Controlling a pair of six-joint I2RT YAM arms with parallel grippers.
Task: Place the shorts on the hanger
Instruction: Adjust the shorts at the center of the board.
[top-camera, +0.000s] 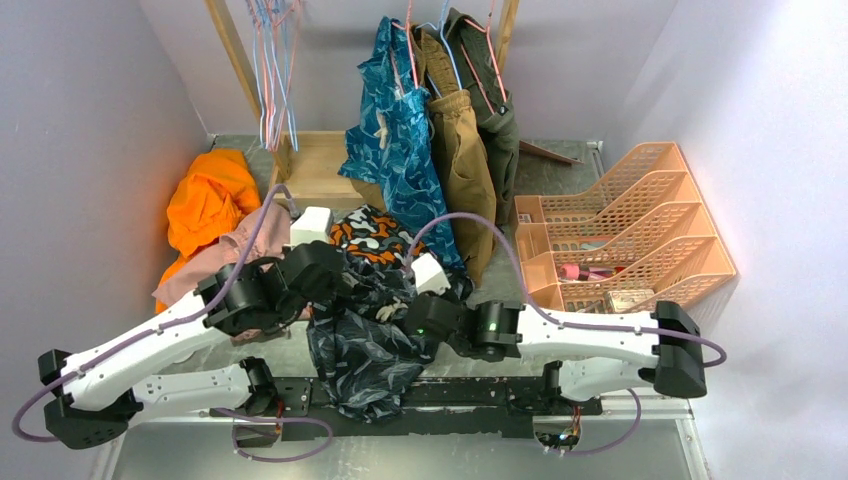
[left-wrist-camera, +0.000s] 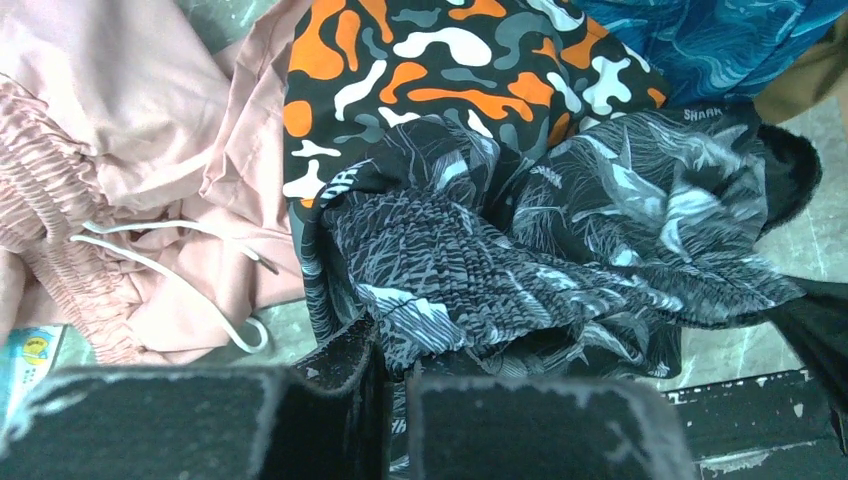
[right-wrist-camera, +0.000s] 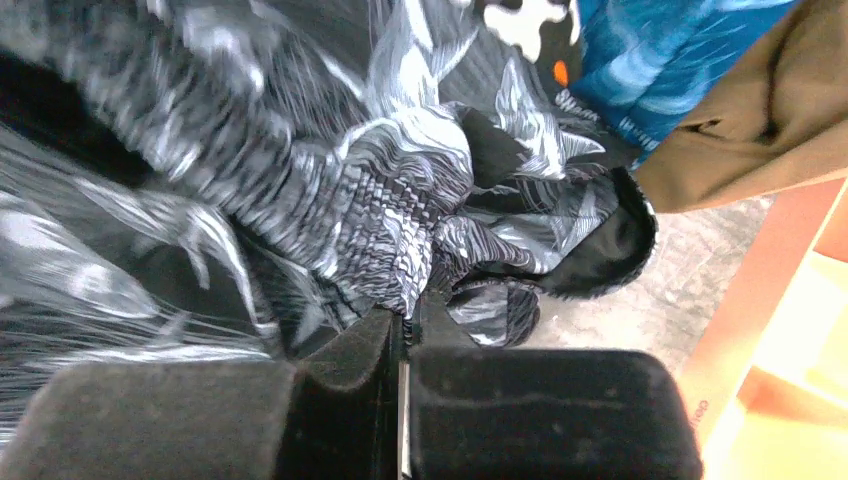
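Observation:
The shorts (top-camera: 362, 345), dark with a grey-white leafy print, are held bunched between my two arms, partly lifted off the table. My left gripper (left-wrist-camera: 398, 362) is shut on a fold of the shorts (left-wrist-camera: 560, 260) at their far left part. My right gripper (right-wrist-camera: 408, 322) is shut on the gathered waistband of the shorts (right-wrist-camera: 380, 200). From above, the left gripper (top-camera: 340, 285) sits at the heap's left top and the right gripper (top-camera: 408, 325) at its right side. A light-blue wire hanger (top-camera: 290, 90) hangs among pink ones on the rack at the back left.
Black-orange-white shorts (top-camera: 375, 235) lie just behind the heap. A pink garment (left-wrist-camera: 150, 150) and an orange one (top-camera: 205, 195) lie to the left. Teal shorts (top-camera: 395, 130) and brown shorts (top-camera: 462, 170) hang behind. A peach file rack (top-camera: 625, 235) stands at the right.

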